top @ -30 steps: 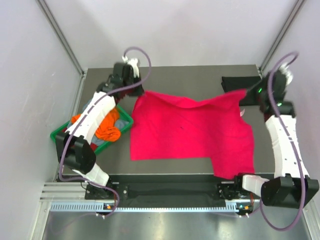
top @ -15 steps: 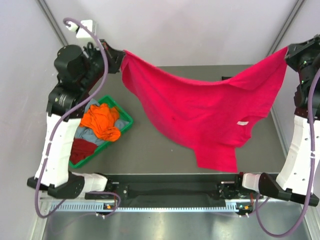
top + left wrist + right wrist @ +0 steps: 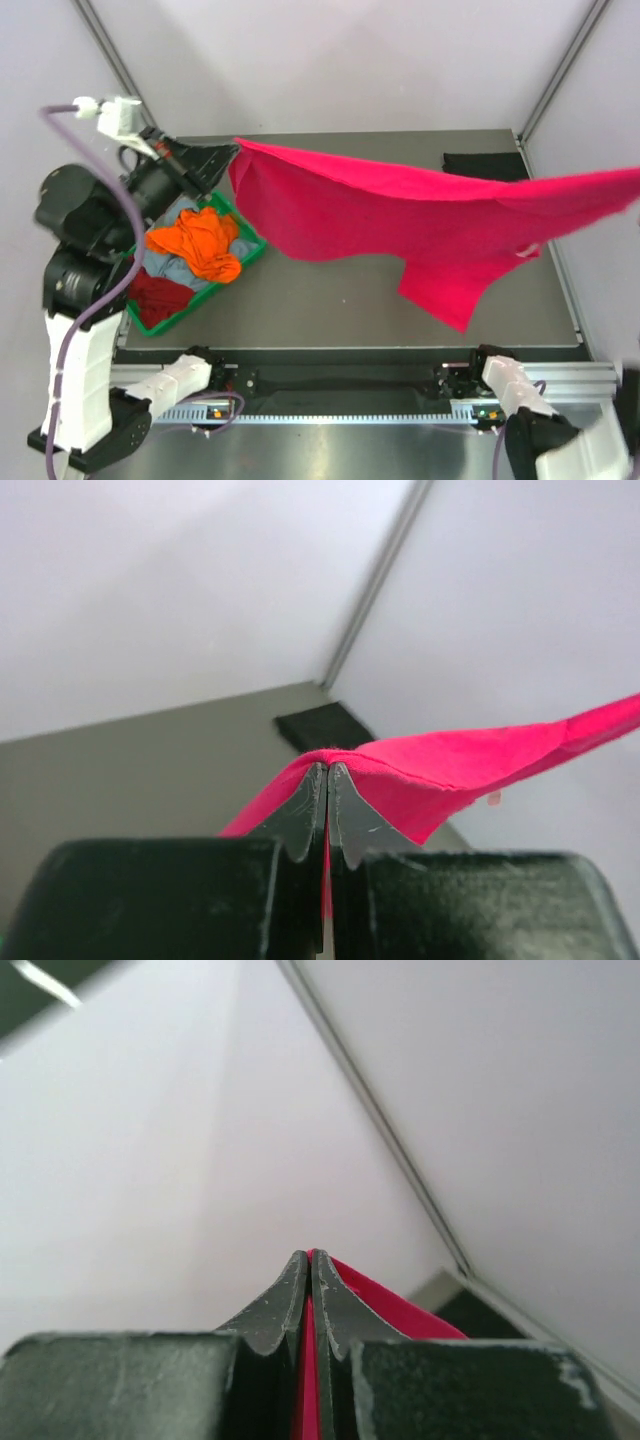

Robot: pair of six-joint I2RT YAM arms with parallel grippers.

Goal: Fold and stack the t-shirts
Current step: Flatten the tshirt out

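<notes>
Since a second ago both arms have swung up and outward, and the pink-red t-shirt (image 3: 420,215), then already held up by its top edge, now hangs stretched in the air between them. The right arm's upper part has passed beyond the right edge of the overhead view.

Nearest, the two arm bases sit at the counter's near edge, with bare grey surface just beyond them. On the near left stands the green tray (image 3: 256,243). It holds a dark red tee (image 3: 160,298) at its near end, a grey-blue tee (image 3: 172,268) beside that, and an orange tee (image 3: 200,245) crumpled on top.

Farther back, the left tool (image 3: 232,156) is raised above the tray's far end. Its fingers (image 3: 303,815) are pressed tightly together, pinching one edge of the pink-red t-shirt (image 3: 450,775). From there the cloth runs in a taut line across to the right edge of the overhead view. One flap droops toward the near right; whether it touches the counter cannot be told.

The right tool (image 3: 308,1257) shows only in its own wrist view. It is closed hard on the pink-red t-shirt (image 3: 375,1295), which emerges from between the fingertips.

At the far right corner a black tee (image 3: 482,163) lies flat on the counter, well apart from the tray.
</notes>
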